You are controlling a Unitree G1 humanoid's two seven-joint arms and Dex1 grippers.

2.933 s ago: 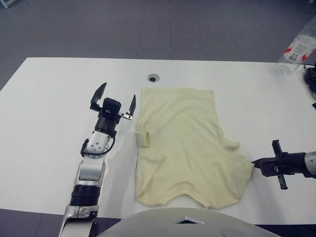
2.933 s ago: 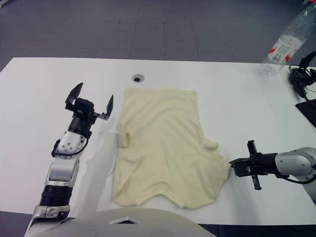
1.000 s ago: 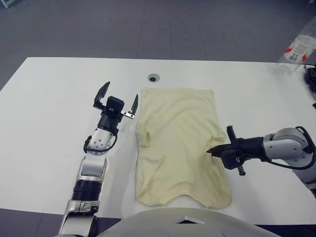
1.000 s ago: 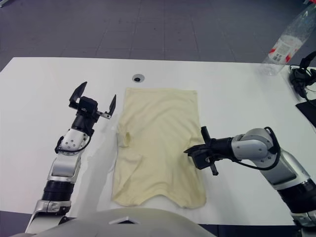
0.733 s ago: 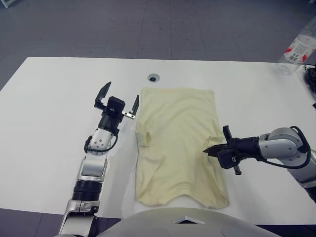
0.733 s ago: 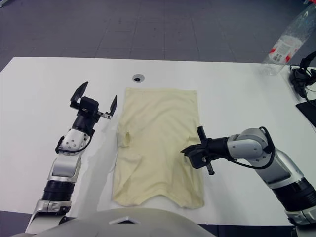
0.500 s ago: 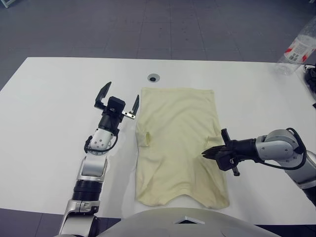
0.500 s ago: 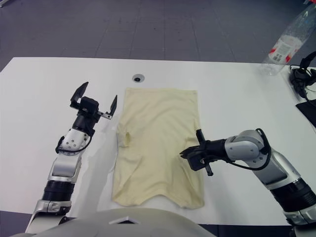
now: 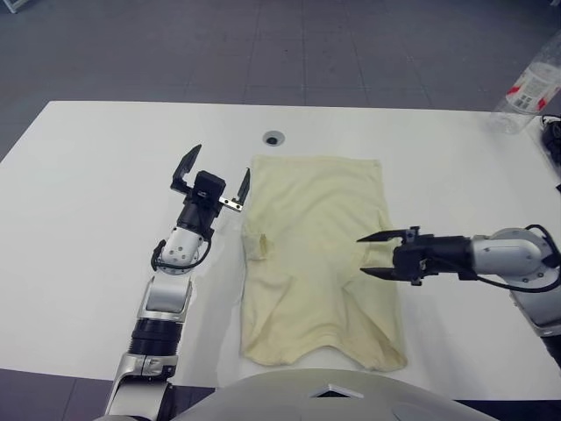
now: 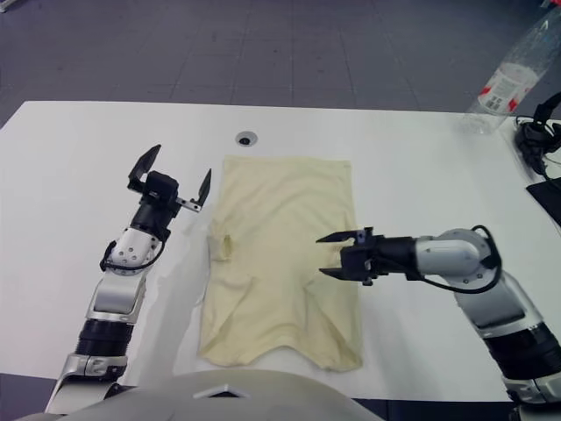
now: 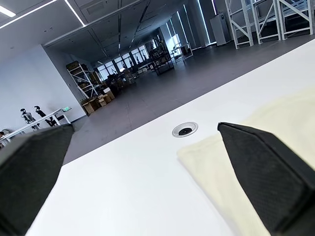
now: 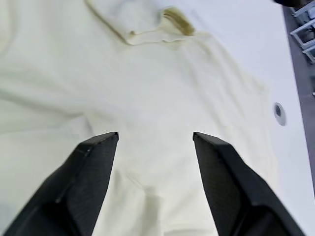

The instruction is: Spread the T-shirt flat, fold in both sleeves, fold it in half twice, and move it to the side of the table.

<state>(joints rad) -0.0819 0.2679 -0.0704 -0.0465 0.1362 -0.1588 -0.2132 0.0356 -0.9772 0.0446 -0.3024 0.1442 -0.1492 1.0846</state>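
- The right claw (image 9: 366, 255) is about half open and holds nothing. It hangs over the right edge of the T-shirt (image 9: 307, 219), with one finger on each side of a small bump in the cloth.
- The left claw (image 9: 218, 166) is spread wide and holds nothing. It sits just beside the far left corner of the T-shirt, above the bare table (image 9: 88, 175).
- The T-shirt lies in the middle of the table. It makes a long, thin shape, so both sleeves look tucked in. The left sleeve (image 9: 256, 246) shows as a little flap on top.
- I think the next job is to fold it in half. To do that well, each claw should pinch one corner of the same end, lift low, and lay that end right on the other end so the edges match.
- The cloth is pale yellow, soft and thin, with small wrinkles. It may slide or bunch up, so slow moves seem best.
- The far end is straight and the near end has a curved dip.
- The table is white, smooth and flat, with a round hole (image 9: 273, 138) near the far end of the T-shirt.
- A clear plastic bottle (image 9: 526, 88) stands well apart at the far right.
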